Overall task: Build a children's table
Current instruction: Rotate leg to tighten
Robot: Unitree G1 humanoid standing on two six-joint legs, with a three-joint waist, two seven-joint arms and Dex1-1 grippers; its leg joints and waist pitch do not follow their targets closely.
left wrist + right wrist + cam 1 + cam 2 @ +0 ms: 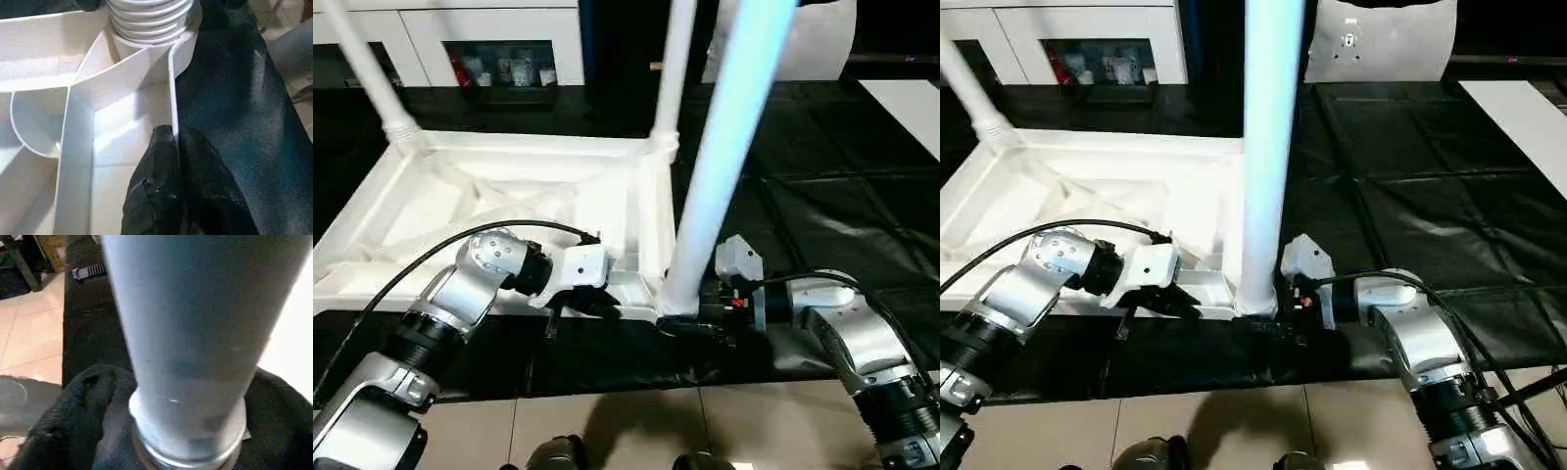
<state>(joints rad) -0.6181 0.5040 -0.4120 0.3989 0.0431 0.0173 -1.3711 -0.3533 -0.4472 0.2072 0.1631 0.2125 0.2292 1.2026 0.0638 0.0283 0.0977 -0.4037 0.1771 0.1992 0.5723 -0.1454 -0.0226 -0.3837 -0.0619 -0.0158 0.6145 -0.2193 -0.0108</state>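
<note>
Left wrist view: left hand (175, 142) pinched shut on the table top's (509, 196) thin side wall.
Right hand (186, 431): fingers (73, 416) spread around the near leg (724, 157), upright in its corner socket.
Table top: upside down on black bench (822, 206).

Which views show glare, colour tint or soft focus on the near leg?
Left eye view: the near leg looks bluish and washed out along its length. Right wrist view: the leg fills the frame, grey-blue and soft, with bright overexposure at the picture's right. Left wrist view: the tabletop rib glares white.
</note>
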